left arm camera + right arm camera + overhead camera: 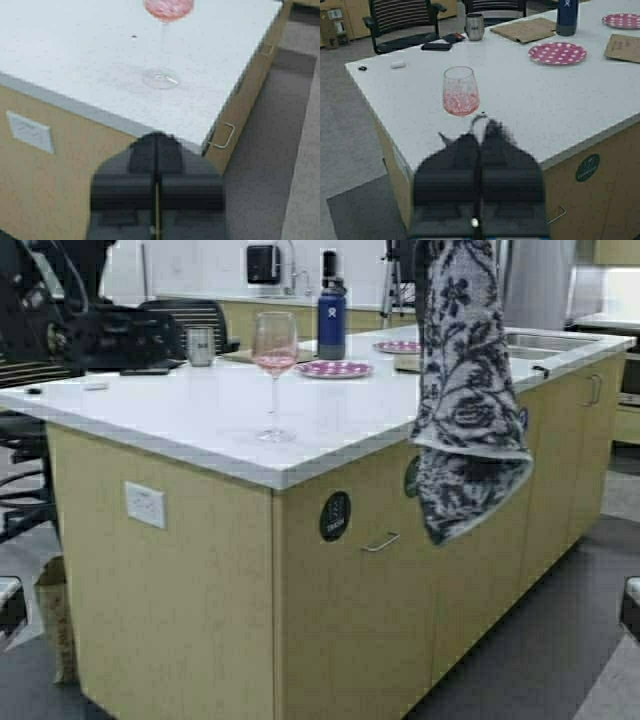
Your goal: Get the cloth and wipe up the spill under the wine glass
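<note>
Hanging cloth from raised right hand, fingers clamped on it | glass standing on tabletop, spill unwiped | left hand closed, moving near edge

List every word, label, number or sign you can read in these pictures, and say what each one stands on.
No text can be read for certain.
Round dark sticker on the cabinet front: lettering too blurred to read.
Blue bottle: pale logo, unreadable.
Steel tumbler: label too small to read.
Tan paper mat: faint writing, unreadable.
</note>
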Motion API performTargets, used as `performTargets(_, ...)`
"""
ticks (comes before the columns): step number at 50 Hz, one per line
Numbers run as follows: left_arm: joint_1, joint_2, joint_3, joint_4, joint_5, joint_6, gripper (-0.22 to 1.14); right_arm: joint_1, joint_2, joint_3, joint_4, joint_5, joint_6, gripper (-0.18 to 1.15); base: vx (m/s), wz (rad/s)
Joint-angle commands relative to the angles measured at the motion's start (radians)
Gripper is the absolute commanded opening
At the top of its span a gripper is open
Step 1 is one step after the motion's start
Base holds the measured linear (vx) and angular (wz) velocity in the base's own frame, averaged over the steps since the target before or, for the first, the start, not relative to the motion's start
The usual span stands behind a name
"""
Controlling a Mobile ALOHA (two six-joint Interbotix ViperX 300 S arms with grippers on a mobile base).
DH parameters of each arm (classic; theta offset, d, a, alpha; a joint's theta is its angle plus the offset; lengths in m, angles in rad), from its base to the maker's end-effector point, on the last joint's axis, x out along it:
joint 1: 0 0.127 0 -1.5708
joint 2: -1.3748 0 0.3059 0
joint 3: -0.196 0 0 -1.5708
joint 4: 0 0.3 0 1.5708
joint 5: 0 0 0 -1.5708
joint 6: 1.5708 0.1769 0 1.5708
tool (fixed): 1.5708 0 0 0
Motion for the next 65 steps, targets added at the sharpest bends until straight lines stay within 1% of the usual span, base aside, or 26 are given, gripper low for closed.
performTargets(1, -0.043, 0.035, -0.037, -0.032, -0.015, 0.041, 0.02, -0.002, -0.006, -0.012, 0.003, -0.017, -0.002, 0.05, 0.18, -0.11)
performTargets(12, -0.072, 0.155, -0.080, -0.114, -0.095, 0.057, 0.02, -0.002, -0.002, -0.012, 0.003, -0.017, -0.005, 0.05, 0.17, -0.08)
performTargets(21, -0.075, 0.252, -0.146, -0.115, -0.160, 0.055, 0.02, -0.002, 0.012, -0.018, 0.003, -0.029, -0.005, 0.05, 0.15, -0.04)
performTargets(29, -0.095, 0.324, -0.198, -0.115, -0.178, 0.051, 0.02, -0.002, 0.015, -0.020, 0.003, -0.040, -0.003, 0.05, 0.15, 0.03)
performTargets(36, -0.101, 0.362, -0.202, -0.115, -0.249, 0.049, 0.03, -0.002, 0.015, -0.021, 0.003, -0.041, -0.003, 0.05, 0.17, 0.07)
performTargets(39, -0.107, 0.368, -0.195, -0.107, -0.301, 0.051, 0.06, -0.002, 0.014, -0.020, 0.003, -0.041, -0.003, 0.05, 0.18, 0.07)
performTargets(42, -0.110, 0.373, -0.186, -0.101, -0.339, 0.054, 0.14, -0.002, 0.015, -0.023, 0.003, -0.041, 0.000, 0.05, 0.17, 0.03)
performTargets(44, -0.110, 0.376, -0.178, -0.101, -0.353, 0.049, 0.21, -0.002, 0.015, -0.023, 0.003, -0.041, 0.002, 0.05, 0.16, -0.01)
performTargets(48, -0.110, 0.380, -0.169, -0.103, -0.359, 0.046, 0.41, -0.002, 0.015, -0.031, 0.003, -0.044, 0.002, 0.05, 0.17, -0.06)
performTargets(58, -0.110, 0.434, -0.184, -0.121, -0.383, 0.048, 0.83, -0.002, 0.015, -0.031, 0.003, -0.046, 0.003, 0.05, 0.17, -0.08)
performTargets(63, -0.110, 0.476, -0.196, -0.130, -0.410, 0.048, 0.97, -0.002, 0.014, -0.025, 0.003, -0.044, 0.005, 0.05, 0.15, -0.07)
performTargets(65, -0.110, 0.491, -0.199, -0.141, -0.419, 0.052, 0.99, -0.002, 0.012, -0.017, 0.003, -0.046, 0.006, 0.05, 0.15, -0.07)
